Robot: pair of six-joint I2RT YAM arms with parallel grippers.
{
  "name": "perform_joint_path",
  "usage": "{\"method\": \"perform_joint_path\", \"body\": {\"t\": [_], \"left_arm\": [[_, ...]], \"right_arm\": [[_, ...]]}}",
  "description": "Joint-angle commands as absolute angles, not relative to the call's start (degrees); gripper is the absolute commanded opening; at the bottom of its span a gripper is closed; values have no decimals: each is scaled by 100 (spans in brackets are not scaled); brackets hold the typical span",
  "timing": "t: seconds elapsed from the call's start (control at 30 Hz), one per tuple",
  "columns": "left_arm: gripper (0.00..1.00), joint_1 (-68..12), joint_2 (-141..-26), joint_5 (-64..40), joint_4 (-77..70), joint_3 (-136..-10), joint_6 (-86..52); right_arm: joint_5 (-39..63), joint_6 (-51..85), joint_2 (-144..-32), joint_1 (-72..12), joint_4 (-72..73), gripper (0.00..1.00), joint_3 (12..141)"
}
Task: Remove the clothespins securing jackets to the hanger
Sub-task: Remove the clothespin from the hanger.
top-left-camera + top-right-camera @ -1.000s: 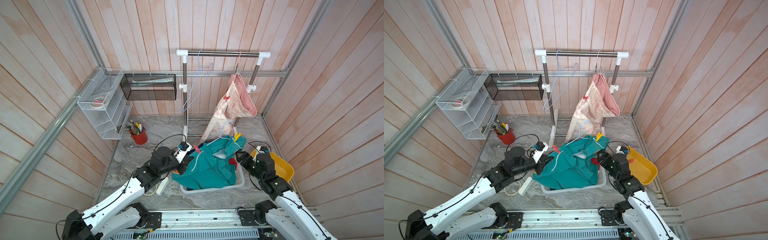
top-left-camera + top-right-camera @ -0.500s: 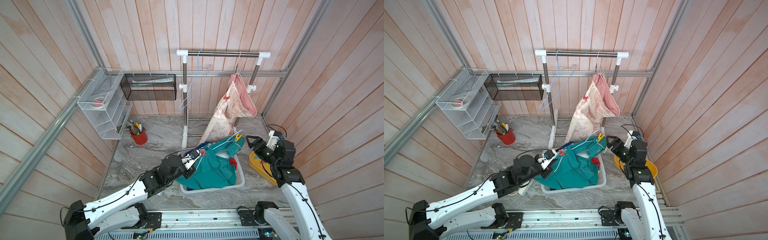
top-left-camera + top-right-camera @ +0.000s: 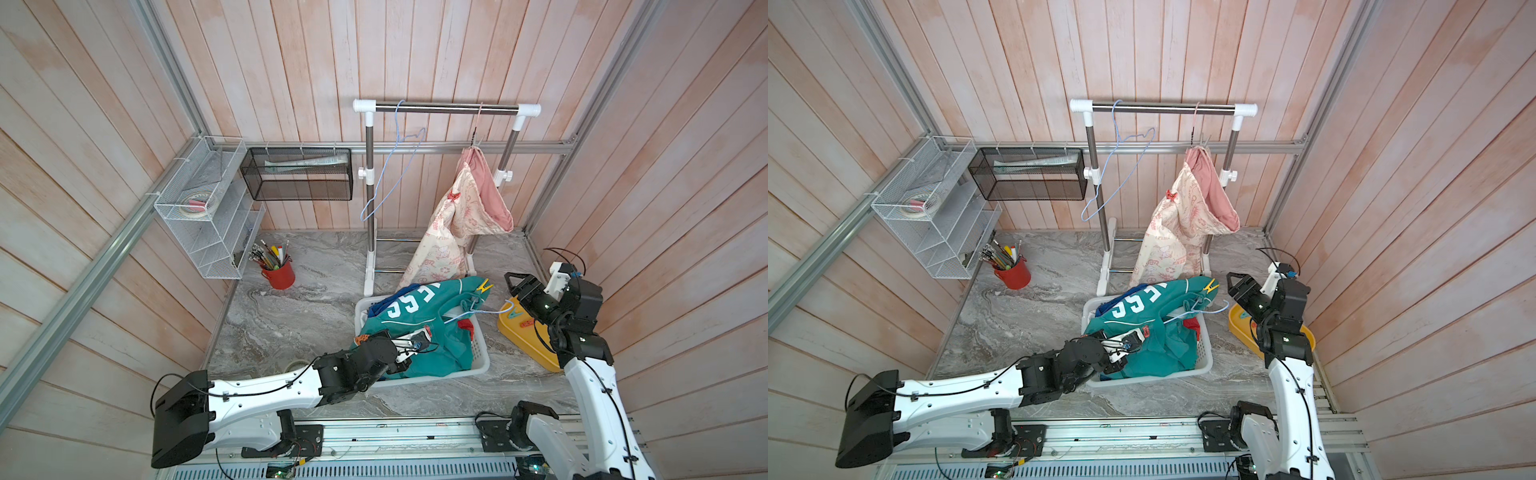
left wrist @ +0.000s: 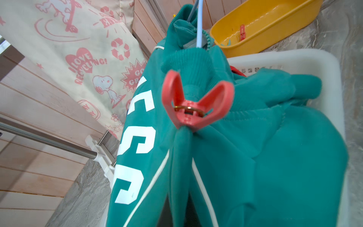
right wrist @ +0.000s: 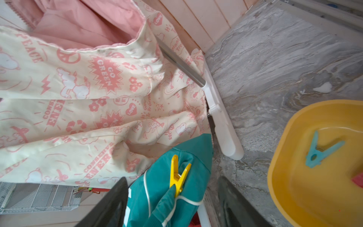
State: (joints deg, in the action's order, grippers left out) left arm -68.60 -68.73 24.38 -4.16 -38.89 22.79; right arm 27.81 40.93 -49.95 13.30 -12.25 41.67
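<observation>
Jaws of the left gripper [image 3: 415,345] are closed tight on a fold of the teal jacket [image 3: 444,297], which is held only partly out of the white basket [image 3: 440,376]. A red clothespin [image 4: 196,106] is seen clipped to the fabric just past the grip. Jaws of the right gripper [image 3: 514,287] are spread wide and nothing is held.

Within the last second the right gripper has been raised from low beside the basket, and it is now pointed at the yellow clothespin [image 5: 178,175] on the jacket's upper edge. The left arm has meanwhile been brought over the near rim and the garment turned, so its lettering is exposed. The yellow clothespin is therefore judged to be presented for the next removal.

Beside the basket, a teal clothespin [image 5: 322,151] and a second red clothespin [image 4: 242,32] lie freed in the yellow tub [image 3: 519,336]. Farther back, a third red clothespin [image 3: 453,195] is fixed to the cream jacket [image 3: 444,245] hung on the rail [image 3: 446,109].

Five clothespins are counted, three of them not yet removed. Three jackets are counted, the blue jacket [image 3: 382,302] being buried under the teal one. Three hangers are counted, among them one bare hanger [image 3: 395,166].
</observation>
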Motion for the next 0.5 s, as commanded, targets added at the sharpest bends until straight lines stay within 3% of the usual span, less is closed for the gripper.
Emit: {"method": "perform_joint_path", "body": {"t": [0.0,0.47], "left_arm": [[0,-6868,-6937,2335,-423,-3684,2255],[0,-6878,-7071,1648,-486,-3580,1979]], "right_arm": [[3471,3881,-5350,1464,-1052,75,4047],[4023,3875,-5987,1402,-917,72,4288]]}}
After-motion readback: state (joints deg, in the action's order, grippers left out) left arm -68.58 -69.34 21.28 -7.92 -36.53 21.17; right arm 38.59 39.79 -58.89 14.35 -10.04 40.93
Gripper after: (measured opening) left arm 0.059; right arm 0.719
